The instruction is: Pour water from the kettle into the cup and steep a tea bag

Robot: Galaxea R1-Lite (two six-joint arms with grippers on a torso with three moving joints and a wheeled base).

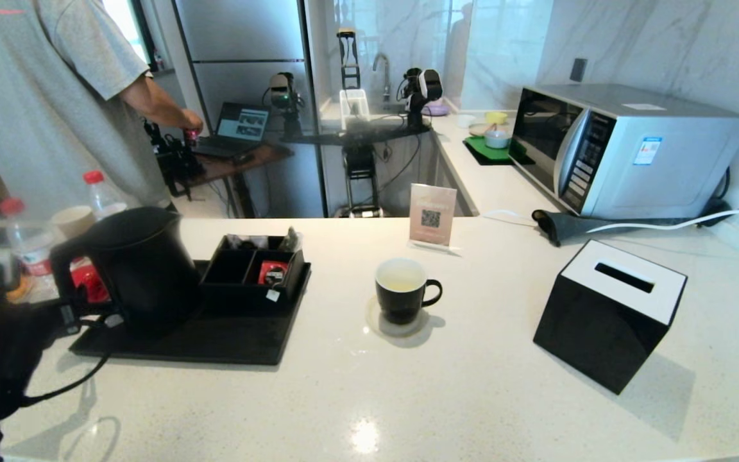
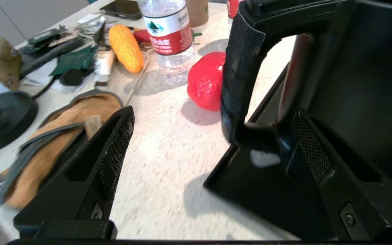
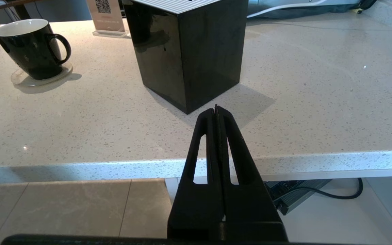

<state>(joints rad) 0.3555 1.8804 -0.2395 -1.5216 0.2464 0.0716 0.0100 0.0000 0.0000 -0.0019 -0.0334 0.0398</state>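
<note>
The matte black kettle (image 1: 142, 266) stands on a black tray (image 1: 215, 340) at the left. My left gripper (image 2: 213, 111) is open beside it, one finger (image 2: 114, 153) over the counter and the other finger (image 2: 313, 149) close to the kettle body, with the loop handle (image 2: 240, 68) just ahead between them. The black cup (image 1: 401, 289) sits mid-counter on a coaster, holding pale yellowish water (image 1: 400, 277). I see no tea bag or string at the cup. My right gripper (image 3: 216, 109) is shut and empty, low before the counter's front edge.
A black organiser (image 1: 254, 273) with a red packet (image 1: 273, 273) sits on the tray. A black tissue box (image 1: 607, 314), a microwave (image 1: 626, 147) and a QR sign (image 1: 432, 215) stand to the right. Bottles (image 1: 26, 244), a red object (image 2: 206, 81) and clutter lie left of the kettle. A person (image 1: 55, 96) stands behind.
</note>
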